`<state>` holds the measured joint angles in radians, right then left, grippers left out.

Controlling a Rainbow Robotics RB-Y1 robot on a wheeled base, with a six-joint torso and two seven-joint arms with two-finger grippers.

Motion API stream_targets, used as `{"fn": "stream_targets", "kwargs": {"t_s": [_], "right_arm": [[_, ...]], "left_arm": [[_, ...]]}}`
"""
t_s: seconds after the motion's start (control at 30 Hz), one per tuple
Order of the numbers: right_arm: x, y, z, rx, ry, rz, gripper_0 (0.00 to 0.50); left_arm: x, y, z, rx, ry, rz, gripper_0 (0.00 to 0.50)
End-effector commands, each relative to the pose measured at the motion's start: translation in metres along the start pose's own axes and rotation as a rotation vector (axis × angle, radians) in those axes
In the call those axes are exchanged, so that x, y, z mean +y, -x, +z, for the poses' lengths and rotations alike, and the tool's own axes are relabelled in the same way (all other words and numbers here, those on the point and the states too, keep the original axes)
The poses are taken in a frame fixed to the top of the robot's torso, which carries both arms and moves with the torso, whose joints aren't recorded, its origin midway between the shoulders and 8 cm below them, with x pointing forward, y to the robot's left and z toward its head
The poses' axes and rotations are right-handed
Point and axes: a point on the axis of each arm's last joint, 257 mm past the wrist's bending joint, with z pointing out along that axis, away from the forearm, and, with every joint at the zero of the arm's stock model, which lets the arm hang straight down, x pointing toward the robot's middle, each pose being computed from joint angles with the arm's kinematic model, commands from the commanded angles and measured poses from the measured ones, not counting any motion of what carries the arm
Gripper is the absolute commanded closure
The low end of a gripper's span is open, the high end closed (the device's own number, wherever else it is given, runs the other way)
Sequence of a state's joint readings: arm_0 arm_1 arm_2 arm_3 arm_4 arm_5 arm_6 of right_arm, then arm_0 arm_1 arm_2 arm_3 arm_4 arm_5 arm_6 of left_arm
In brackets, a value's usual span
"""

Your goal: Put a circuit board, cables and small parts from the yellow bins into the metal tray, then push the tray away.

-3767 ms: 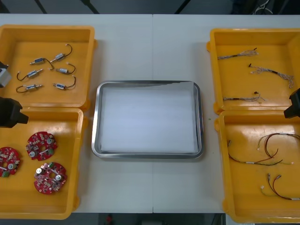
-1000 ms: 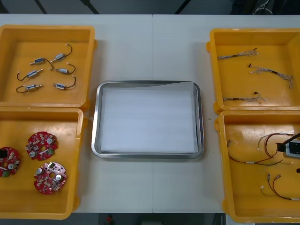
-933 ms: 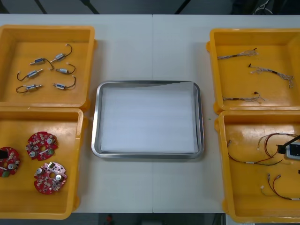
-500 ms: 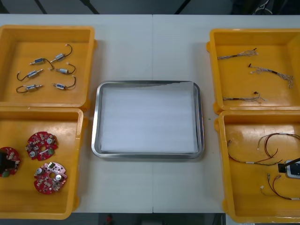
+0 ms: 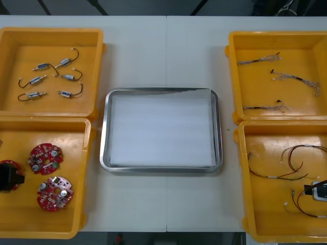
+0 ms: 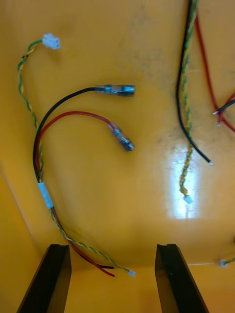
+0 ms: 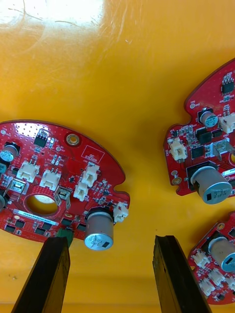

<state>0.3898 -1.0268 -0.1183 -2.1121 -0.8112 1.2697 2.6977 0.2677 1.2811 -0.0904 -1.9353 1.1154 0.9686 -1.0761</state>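
Near-left yellow bin (image 5: 76,217): we find the left gripper (image 5: 6,176) low at the bin's left edge, over one round red circuit board (image 7: 54,186). Its fingers stand apart with nothing gripped. The board's rim, which carries a silver can, lies just ahead of the gap. Two more boards (image 5: 45,158) lie just beside it, toward the bin's middle.

Near-right yellow bin (image 5: 265,209): the right gripper (image 5: 317,190) is at the bin's right edge, among the red and yellow cables (image 5: 274,177). Its fingers are apart and empty. In the wrist view we note a bundled cable (image 6: 45,194) of black, red and twisted yellow-green strands, whose loose ends reach just ahead of the fingers.

Centre of the table (image 5: 163,51): the metal tray (image 5: 103,138), white inside, sits between the bins.

Far-left bin (image 5: 25,99): small metal parts (image 5: 69,77) lie around its middle.

Far-right bin (image 5: 255,87): three thin twisted cables (image 5: 260,59) lie apart from each other.
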Motion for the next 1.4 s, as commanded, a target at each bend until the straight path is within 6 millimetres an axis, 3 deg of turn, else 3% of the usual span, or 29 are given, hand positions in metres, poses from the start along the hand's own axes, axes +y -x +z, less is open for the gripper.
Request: {"fn": "stream_targets", "kwargs": {"t_s": [0.03, 0.43, 1.13, 1.4], "right_arm": [[0.002, -0.007, 0.007, 0.031, 0.024, -0.044, 0.0], [0.008, -0.004, 0.033, 0.03, 0.084, -0.039, 0.0], [0.02, 0.002, 0.044, 0.038, 0.086, -0.029, 0.0], [0.004, 0.013, 0.028, 0.012, 0.052, -0.029, 0.0]], "left_arm": [[-0.002, 0.006, 0.004, -0.017, 0.002, 0.042, 0.0], [-0.003, 0.004, 0.011, -0.026, 0.004, 0.065, 0.0], [0.0, 0.017, 0.008, -0.071, 0.06, 0.211, 0.0], [-0.01, 0.02, 0.0, -0.081, 0.063, 0.262, 0.0]]}}
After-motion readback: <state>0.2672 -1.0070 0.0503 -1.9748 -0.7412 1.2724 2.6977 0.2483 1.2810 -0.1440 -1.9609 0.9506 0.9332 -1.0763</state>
